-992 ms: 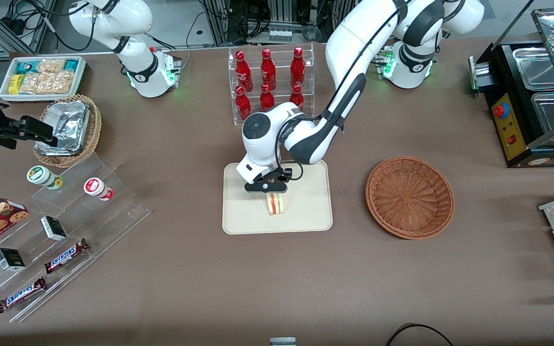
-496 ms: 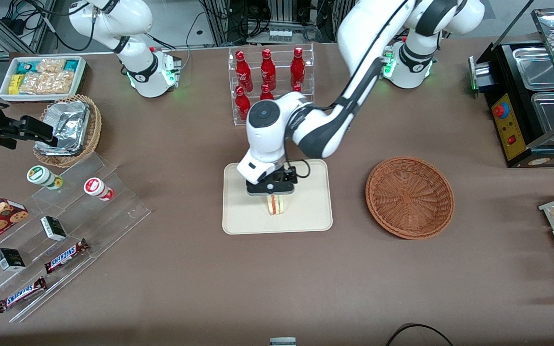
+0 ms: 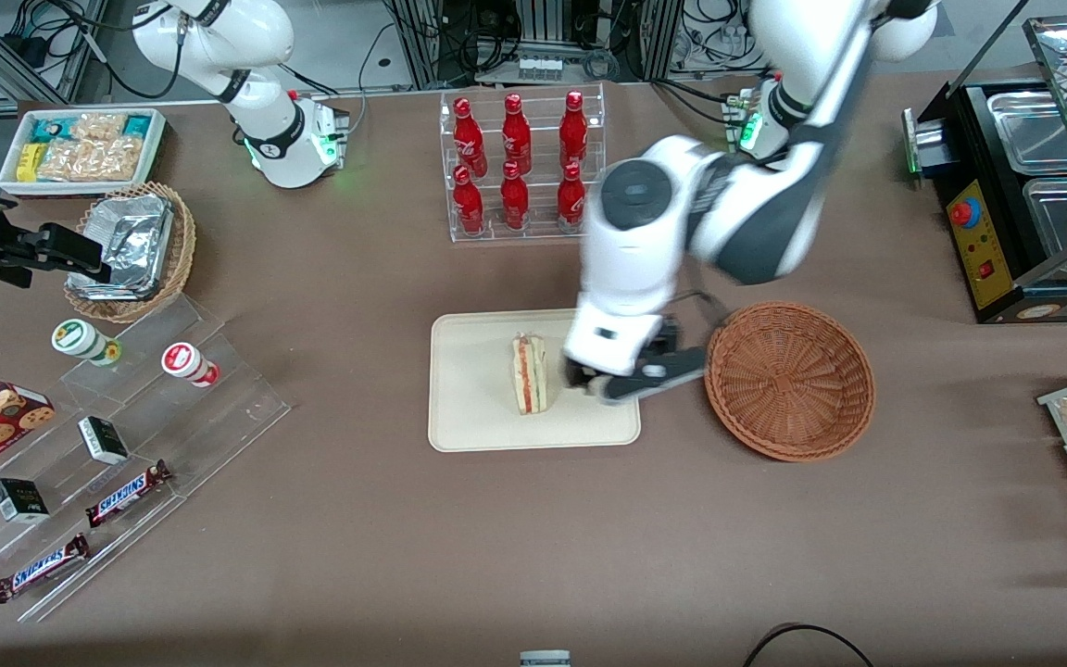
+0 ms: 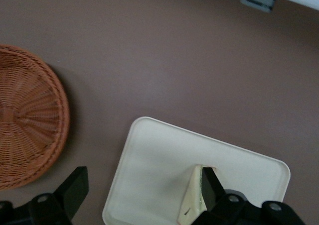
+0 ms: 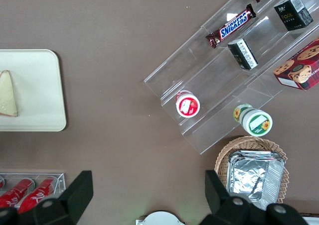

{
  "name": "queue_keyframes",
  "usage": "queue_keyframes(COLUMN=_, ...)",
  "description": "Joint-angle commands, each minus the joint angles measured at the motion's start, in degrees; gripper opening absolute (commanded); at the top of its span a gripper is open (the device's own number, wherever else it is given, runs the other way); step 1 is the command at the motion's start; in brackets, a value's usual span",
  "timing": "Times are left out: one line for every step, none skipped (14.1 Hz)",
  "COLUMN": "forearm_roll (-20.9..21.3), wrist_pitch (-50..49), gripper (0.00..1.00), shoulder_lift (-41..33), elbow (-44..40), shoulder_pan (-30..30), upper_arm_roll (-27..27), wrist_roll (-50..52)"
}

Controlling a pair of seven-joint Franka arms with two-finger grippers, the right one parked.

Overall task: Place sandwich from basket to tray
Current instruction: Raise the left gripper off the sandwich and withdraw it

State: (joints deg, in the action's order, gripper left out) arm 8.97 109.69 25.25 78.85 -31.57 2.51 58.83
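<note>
The sandwich point(image 3: 529, 373), a pale wedge with red and green filling at its edge, stands on the cream tray point(image 3: 478, 408) with nothing holding it. My left gripper point(image 3: 631, 384) hangs open and empty over the tray's edge nearest the basket point(image 3: 788, 380), between sandwich and basket. The reddish-brown wicker basket has nothing in it. In the left wrist view my gripper point(image 4: 142, 190) spans bare tray point(image 4: 159, 155), one finger overlapping the sandwich point(image 4: 192, 200), and the basket point(image 4: 25, 115) lies off to the side. The right wrist view shows the sandwich point(image 5: 7, 93) on the tray point(image 5: 40, 85).
A clear rack of red bottles point(image 3: 517, 162) stands farther from the front camera than the tray. Toward the parked arm's end are a tan basket with foil point(image 3: 131, 250), a white snack box point(image 3: 81, 148) and an acrylic stand with candy bars point(image 3: 117, 445). A black machine point(image 3: 1024, 195) stands toward the working arm's end.
My gripper has let go of the sandwich, lifted and swung sideways toward the basket. The sandwich stays on the tray.
</note>
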Motion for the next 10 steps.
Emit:
queue_keyframes(forearm_roll=-0.4, wrist_pitch=-3.9, gripper=1.0, shoulder_lift=-9.6, elbow=8.1, shoulder_pan=5.6, upper_arm_roll=0.5, wrist_roll=-4.1)
queue_keyframes(forearm_roll=-0.4, wrist_pitch=-5.9, gripper=1.0, shoulder_lift=-11.4, elbow=9.2, shoulder_pan=7.6, upper_arm_roll=0.5, wrist_roll=-6.5)
queue_keyframes(forearm_roll=-0.4, wrist_pitch=-7.0, gripper=1.0, shoulder_lift=-13.0, elbow=9.8, shoulder_pan=10.2, upper_arm_roll=0.5, wrist_roll=-9.7)
queue_keyframes(forearm_roll=-1.0, wrist_pitch=-8.0, gripper=1.0, shoulder_lift=-14.3, elbow=10.4, shoulder_pan=12.6, upper_arm_roll=0.5, wrist_roll=-13.8)
queue_keyframes(forearm_roll=-2.8, wrist_pitch=-9.9, gripper=1.0, shoulder_lift=-15.6, elbow=10.4, shoulder_pan=14.8, upper_arm_roll=0.5, wrist_roll=-18.5)
queue_keyframes(forearm_roll=-4.3, wrist_pitch=-11.8, gripper=1.0, shoulder_lift=-16.5, elbow=10.4, shoulder_pan=17.5, upper_arm_roll=0.5, wrist_roll=-22.6)
queue_keyframes(forearm_roll=-5.2, wrist_pitch=-13.5, gripper=1.0, shoulder_lift=-17.6, elbow=10.5, shoulder_pan=19.9, upper_arm_roll=0.5, wrist_roll=-27.0)
queue_keyframes(forearm_roll=-6.2, wrist_pitch=-15.4, gripper=1.0, shoulder_lift=-18.7, elbow=10.6, shoulder_pan=21.9, upper_arm_roll=0.5, wrist_roll=-31.4)
queue_keyframes(forearm_roll=-7.3, wrist_pitch=-17.1, gripper=1.0, shoulder_lift=-19.8, elbow=10.6, shoulder_pan=24.1, upper_arm_roll=0.5, wrist_roll=-35.9)
queue_keyframes(forearm_roll=-7.7, wrist_pitch=-18.6, gripper=1.0, shoulder_lift=-20.8, elbow=10.6, shoulder_pan=26.2, upper_arm_roll=0.5, wrist_roll=-40.2)
